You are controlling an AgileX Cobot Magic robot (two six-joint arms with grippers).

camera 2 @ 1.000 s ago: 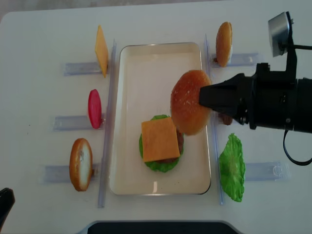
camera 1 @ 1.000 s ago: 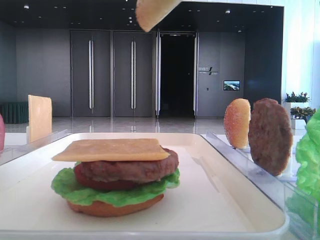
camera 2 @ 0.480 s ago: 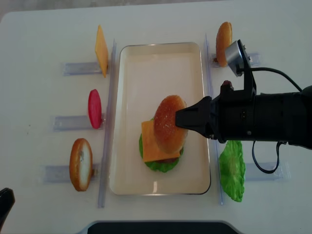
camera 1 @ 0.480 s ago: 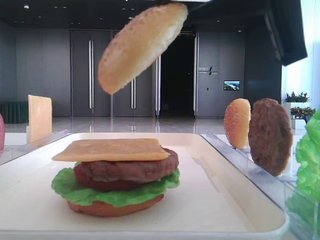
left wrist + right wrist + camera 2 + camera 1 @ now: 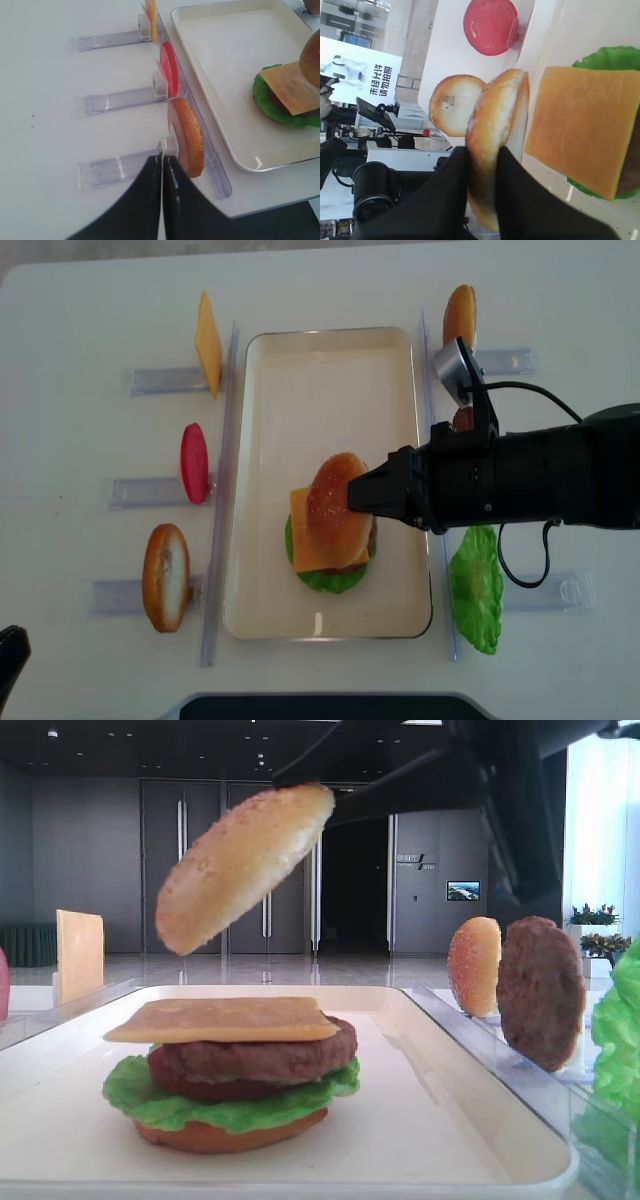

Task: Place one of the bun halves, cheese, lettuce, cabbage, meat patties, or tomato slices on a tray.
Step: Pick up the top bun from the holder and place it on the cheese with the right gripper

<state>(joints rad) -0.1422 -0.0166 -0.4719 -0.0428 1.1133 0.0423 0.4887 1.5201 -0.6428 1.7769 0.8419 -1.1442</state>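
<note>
since a second ago the bun top point(image 5: 336, 508) has travelled from the tray's right edge to a spot over the stacked burger, and sits lower and further left in the low view. right gripper point(image 5: 485, 165) is clamped on its rim, fingers point(image 5: 515, 200) pinching the seeded dome and pale underside; bun hangs tilted, one edge high, clear of the cheese point(image 5: 225, 1019) below.

stack on the tray point(image 5: 270, 620): orange-brown bun bottom point(image 5: 230, 1135), lettuce point(image 5: 240, 1105), tomato slice point(image 5: 190, 1088), meat patty point(image 5: 265, 1058), cheese on top.

to land it well, my guess: level the bun first so the flat side faces down, centre it over the cheese square, then lower until it rests before letting go. released while tilted, it may slide off and drag the cheese.

right arm reaches in from the right side, forearm roughly horizontal across the tray rim, wrist rolled so the jaws grip the bun edge-on.

left gripper point(image 5: 161, 165) is shut, holding nothing, parked beside the racked bun slice point(image 5: 187, 137) left of the tray.
</note>
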